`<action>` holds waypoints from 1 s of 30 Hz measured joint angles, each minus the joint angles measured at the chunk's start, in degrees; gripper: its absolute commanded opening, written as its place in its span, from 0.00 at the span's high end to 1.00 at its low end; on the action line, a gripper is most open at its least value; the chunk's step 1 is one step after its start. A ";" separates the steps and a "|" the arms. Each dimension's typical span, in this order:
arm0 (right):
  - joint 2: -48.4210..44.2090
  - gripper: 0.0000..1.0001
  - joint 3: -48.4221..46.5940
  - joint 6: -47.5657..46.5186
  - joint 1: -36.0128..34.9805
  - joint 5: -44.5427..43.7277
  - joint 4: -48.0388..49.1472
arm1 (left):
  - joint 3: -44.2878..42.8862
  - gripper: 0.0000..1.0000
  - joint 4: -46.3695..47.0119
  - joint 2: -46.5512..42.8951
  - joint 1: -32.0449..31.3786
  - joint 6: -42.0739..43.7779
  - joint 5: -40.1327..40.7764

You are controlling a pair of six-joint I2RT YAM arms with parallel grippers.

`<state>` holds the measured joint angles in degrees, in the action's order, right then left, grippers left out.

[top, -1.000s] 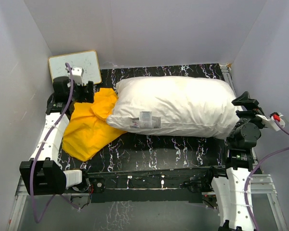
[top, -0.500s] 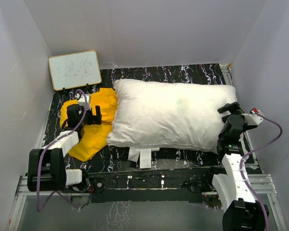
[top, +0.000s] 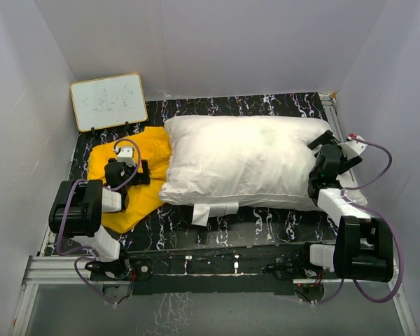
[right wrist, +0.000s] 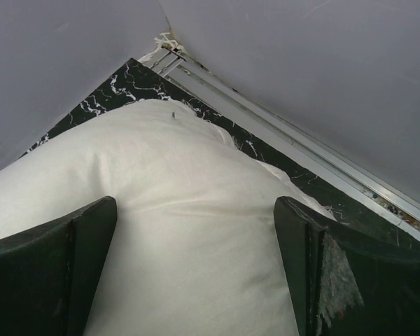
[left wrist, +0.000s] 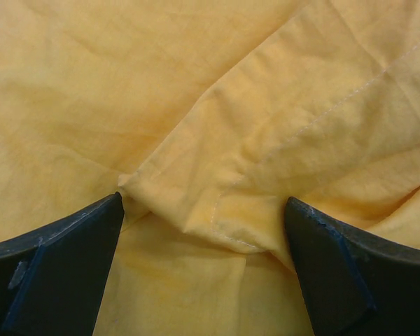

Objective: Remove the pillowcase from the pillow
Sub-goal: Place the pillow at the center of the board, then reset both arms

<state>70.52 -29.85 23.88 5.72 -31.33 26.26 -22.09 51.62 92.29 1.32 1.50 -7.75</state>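
Pillow lies flat, long axis left-to-right (pillowcase beside its left end).

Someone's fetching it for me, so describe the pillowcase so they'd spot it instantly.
On the black marbled table, look left of the big white pillow. The pillowcase lies crumpled there, in front of the small whiteboard. It is the only bright yellow thing among white neighbours.

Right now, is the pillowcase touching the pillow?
Touching. The top external view shows the pillowcase running right up to and under the left side of the pillow, with no gap between them.
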 measured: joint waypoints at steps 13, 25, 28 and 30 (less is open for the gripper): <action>9.92 0.02 22.64 -9.55 -2.21 9.05 52.76 | 7.82 0.03 19.12 3.87 2.69 -0.76 -0.55; 17.38 0.02 17.66 -15.93 -2.60 20.26 57.79 | 7.82 0.03 19.08 3.87 2.75 -1.09 -0.59; 17.77 0.02 15.28 -17.75 -2.69 24.30 55.32 | 7.82 0.03 19.06 3.87 2.75 -1.09 -0.59; 18.12 0.02 14.84 -18.40 -2.71 26.49 55.30 | 7.82 0.03 19.04 3.87 2.75 -1.09 -0.59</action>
<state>88.64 -15.00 5.48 3.01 -4.84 81.56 -14.26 70.65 96.16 4.08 0.40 -8.34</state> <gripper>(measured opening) 0.983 0.970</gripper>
